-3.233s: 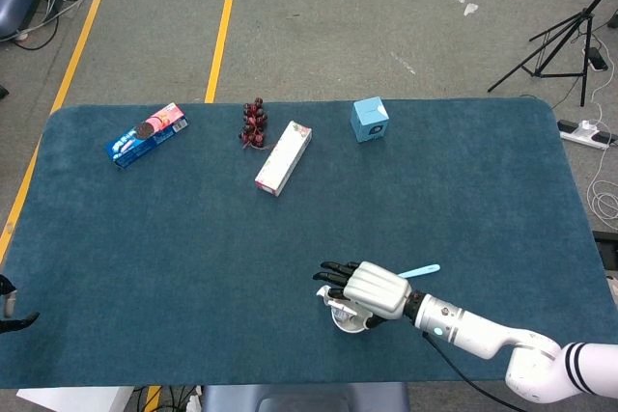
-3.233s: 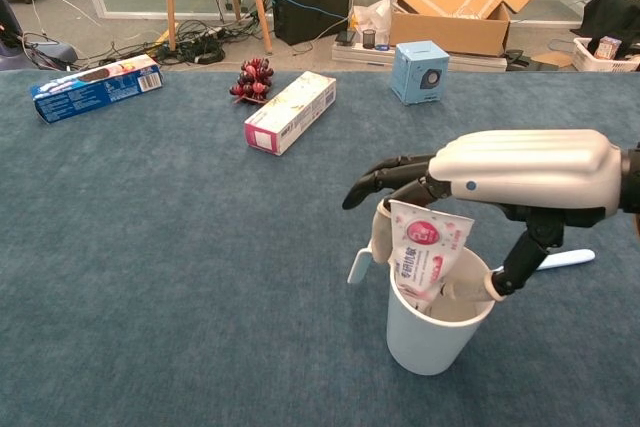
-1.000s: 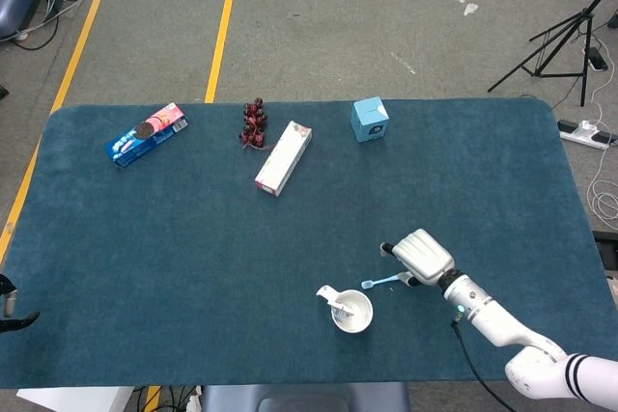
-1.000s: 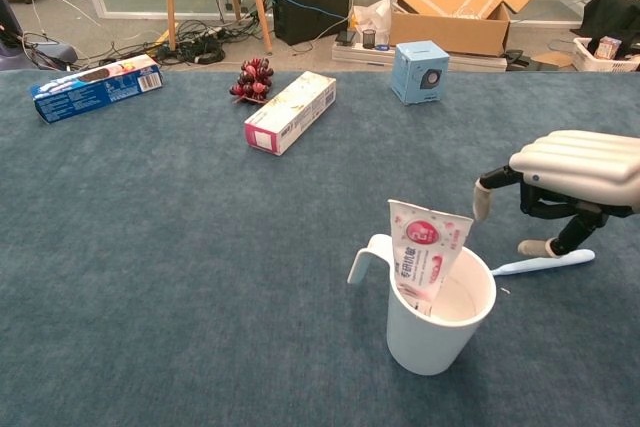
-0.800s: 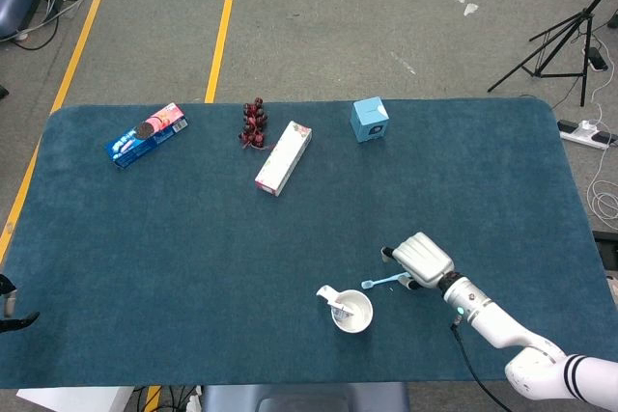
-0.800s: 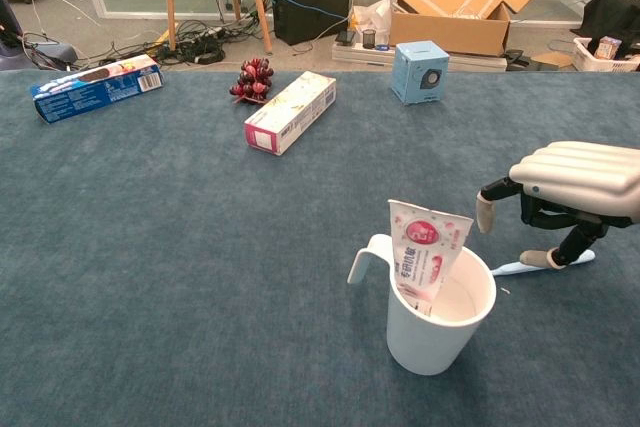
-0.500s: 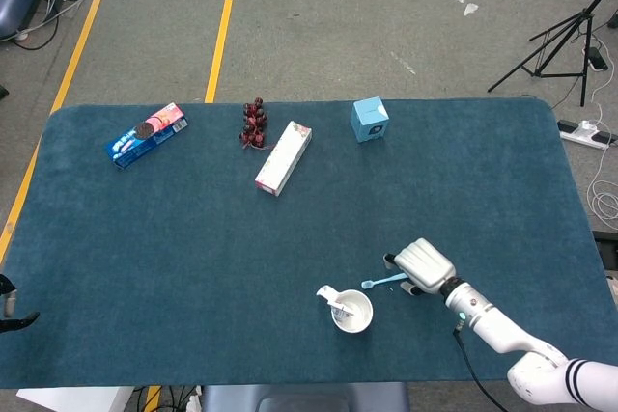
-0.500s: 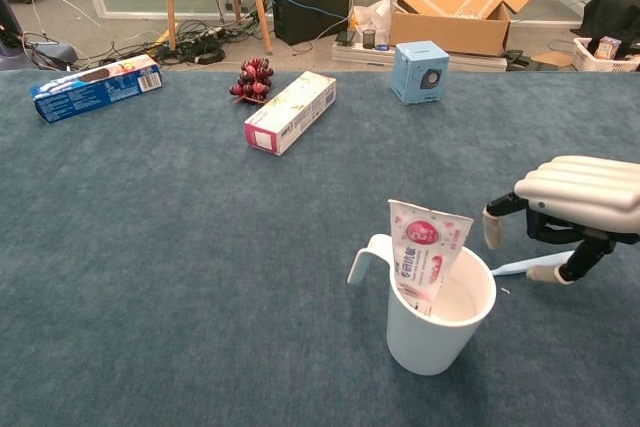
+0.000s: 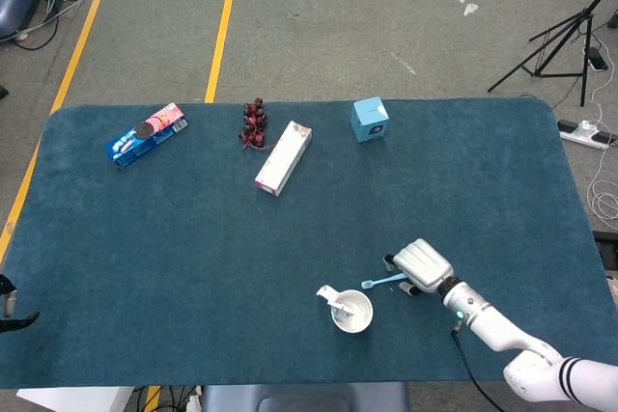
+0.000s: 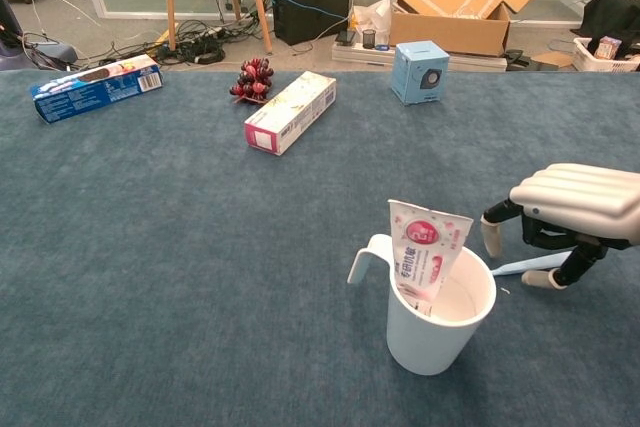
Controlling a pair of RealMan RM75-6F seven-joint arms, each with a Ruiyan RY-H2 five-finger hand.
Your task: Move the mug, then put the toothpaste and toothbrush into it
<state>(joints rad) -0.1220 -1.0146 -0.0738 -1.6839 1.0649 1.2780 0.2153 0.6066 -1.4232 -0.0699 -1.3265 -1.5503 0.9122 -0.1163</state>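
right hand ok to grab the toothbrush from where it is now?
Probably yes. The right hand hovers directly over the toothbrush, fingers arched down on either side of it, nothing between them. The mug stands apart, nearer the camera, leaving the approach free.

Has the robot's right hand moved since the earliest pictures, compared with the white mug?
Yes. The right hand was over the white mug earlier; now it sits to the mug's right, above the light blue toothbrush on the table.

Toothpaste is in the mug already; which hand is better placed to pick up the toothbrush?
The right hand: it hangs directly over the toothbrush, fingers curled down around it, beside the mug holding the toothpaste. The left hand shows only at the table's far-left edge.
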